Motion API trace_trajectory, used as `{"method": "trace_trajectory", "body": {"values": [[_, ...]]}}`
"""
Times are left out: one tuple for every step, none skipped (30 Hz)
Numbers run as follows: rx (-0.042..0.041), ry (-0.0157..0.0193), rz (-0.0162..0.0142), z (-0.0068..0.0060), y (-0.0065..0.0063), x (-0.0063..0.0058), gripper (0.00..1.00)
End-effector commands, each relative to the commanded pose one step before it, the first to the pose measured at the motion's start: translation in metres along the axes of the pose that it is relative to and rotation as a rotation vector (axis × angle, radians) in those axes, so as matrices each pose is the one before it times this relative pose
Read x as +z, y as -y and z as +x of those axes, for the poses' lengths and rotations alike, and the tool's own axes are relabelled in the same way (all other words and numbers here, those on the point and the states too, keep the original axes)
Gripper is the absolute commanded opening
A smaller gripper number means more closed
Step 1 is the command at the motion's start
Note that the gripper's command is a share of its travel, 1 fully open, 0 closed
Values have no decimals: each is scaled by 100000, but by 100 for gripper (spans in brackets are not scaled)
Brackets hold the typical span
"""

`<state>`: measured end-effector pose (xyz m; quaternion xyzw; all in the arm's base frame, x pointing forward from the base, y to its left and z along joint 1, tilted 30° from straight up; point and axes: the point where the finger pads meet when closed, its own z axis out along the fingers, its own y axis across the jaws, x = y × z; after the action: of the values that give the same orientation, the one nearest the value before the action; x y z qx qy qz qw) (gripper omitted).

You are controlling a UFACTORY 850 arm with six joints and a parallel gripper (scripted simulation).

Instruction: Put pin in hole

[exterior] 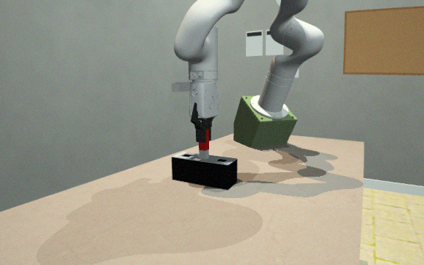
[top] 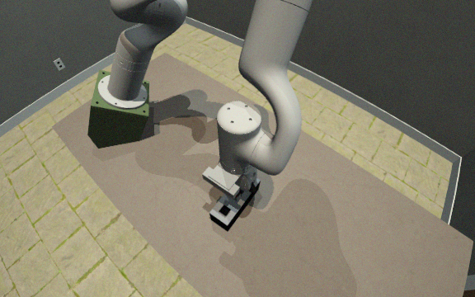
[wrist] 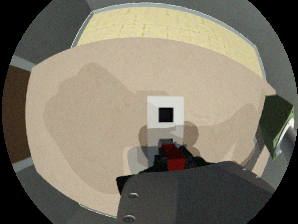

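Tan table [exterior: 308,221], grey walls, yellow stone-tiled floor [top: 23,231].
The gripper [exterior: 203,137] pinches an upright red-and-grey pin [exterior: 204,149] standing in the matte black rectangular block [exterior: 203,174].

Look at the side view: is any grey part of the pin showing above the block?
Yes. A short grey stretch of the pin shows between its red part and the top of the block.
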<state>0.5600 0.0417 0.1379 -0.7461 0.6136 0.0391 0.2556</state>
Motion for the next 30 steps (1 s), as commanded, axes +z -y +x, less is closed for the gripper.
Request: {"method": "trace_trajectory", "body": {"values": [[-34, -54, 157, 18, 83, -60, 0], [-91, 0, 0, 78, 31, 400, 0], [0, 0, 0, 0, 0, 0, 0], [0, 0, 0, 0, 0, 0, 0], [0, 0, 0, 0, 0, 0, 0], [0, 0, 0, 0, 0, 0, 0], [0, 0, 0, 0, 0, 0, 0], [0, 0, 0, 0, 0, 0, 0], [0, 0, 0, 0, 0, 0, 0], [0, 0, 0, 0, 0, 0, 0], [0, 0, 0, 0, 0, 0, 0], [0, 0, 0, 0, 0, 0, 0], [0, 0, 0, 0, 0, 0, 0], [0, 0, 0, 0, 0, 0, 0], [0, 0, 0, 0, 0, 0, 0], [0, 0, 0, 0, 0, 0, 0], [0, 0, 0, 0, 0, 0, 0], [0, 0, 0, 0, 0, 0, 0], [-88, -1, 0, -45, 54, -8, 0], [0, 0, 0, 0, 0, 0, 0], [0, 0, 0, 0, 0, 0, 0], [0, 0, 0, 0, 0, 0, 0], [0, 0, 0, 0, 0, 0, 0], [0, 0, 0, 0, 0, 0, 0], [0, 0, 0, 0, 0, 0, 0], [0, 0, 0, 0, 0, 0, 0], [0, 0, 0, 0, 0, 0, 0], [0, 0, 0, 0, 0, 0, 0], [0, 0, 0, 0, 0, 0, 0], [0, 0, 0, 0, 0, 0, 0]]}}
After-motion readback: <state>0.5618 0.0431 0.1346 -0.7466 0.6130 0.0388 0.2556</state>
